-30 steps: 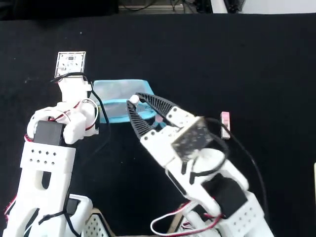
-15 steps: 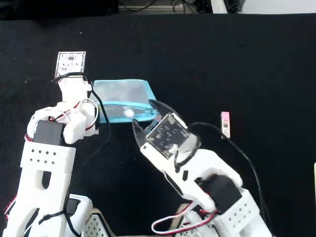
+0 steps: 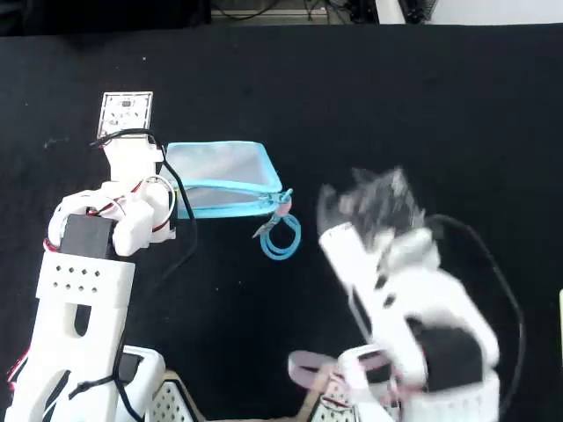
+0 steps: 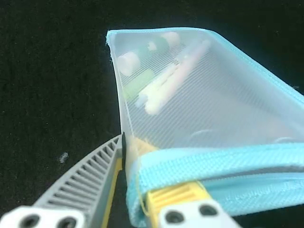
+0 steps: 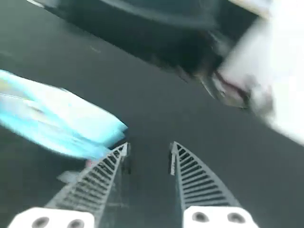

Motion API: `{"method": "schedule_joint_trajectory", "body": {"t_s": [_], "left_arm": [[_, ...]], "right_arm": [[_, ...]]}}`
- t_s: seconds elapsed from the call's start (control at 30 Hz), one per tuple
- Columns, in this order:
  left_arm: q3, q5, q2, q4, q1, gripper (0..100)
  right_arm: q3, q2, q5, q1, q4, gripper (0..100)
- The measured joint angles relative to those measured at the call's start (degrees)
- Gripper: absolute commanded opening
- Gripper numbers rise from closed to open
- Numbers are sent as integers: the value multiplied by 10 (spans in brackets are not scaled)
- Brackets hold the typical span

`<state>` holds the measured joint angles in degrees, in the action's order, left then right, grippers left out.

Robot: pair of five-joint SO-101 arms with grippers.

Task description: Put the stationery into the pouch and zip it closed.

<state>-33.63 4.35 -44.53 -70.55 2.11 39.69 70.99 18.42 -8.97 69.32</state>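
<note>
The translucent blue-edged pouch lies on the black table with pens and other stationery inside. My left gripper is shut on the pouch's end by the zip band; in the high view it sits at the pouch's left end. A blue cord loop on the zip pull lies by the pouch's right end. The right arm is blurred, right of the loop. My right gripper is open and holds nothing, with the pouch off to one side of it.
A camera's circuit board sits on the left arm's wrist, above the pouch's left end. The black cloth runs wide behind the pouch and to the right. Both arm bases stand at the near edge.
The right gripper was over the pouch's right end. It has since pulled away to the right, leaving the blue loop lying free. The left arm and pouch stayed still.
</note>
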Motion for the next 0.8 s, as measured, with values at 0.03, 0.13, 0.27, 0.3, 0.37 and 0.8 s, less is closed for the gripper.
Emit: {"method": "schedule_joint_trajectory", "body": {"t_s": [0.03,0.13,0.27,0.3,0.37,0.8], "left_arm": [[0,0,0,0,0,30],[0,0,0,0,0,30],[0,0,0,0,0,30],[0,0,0,0,0,30],[0,0,0,0,0,30],[0,0,0,0,0,30]], "right_arm": [[0,-27,-4,33,6,120],[0,-104,-17,128,25,121],[-4,-232,-20,216,28,121],[-9,-265,-19,229,28,121],[-29,-331,-20,247,30,121],[-214,-685,-24,261,64,224]]}}
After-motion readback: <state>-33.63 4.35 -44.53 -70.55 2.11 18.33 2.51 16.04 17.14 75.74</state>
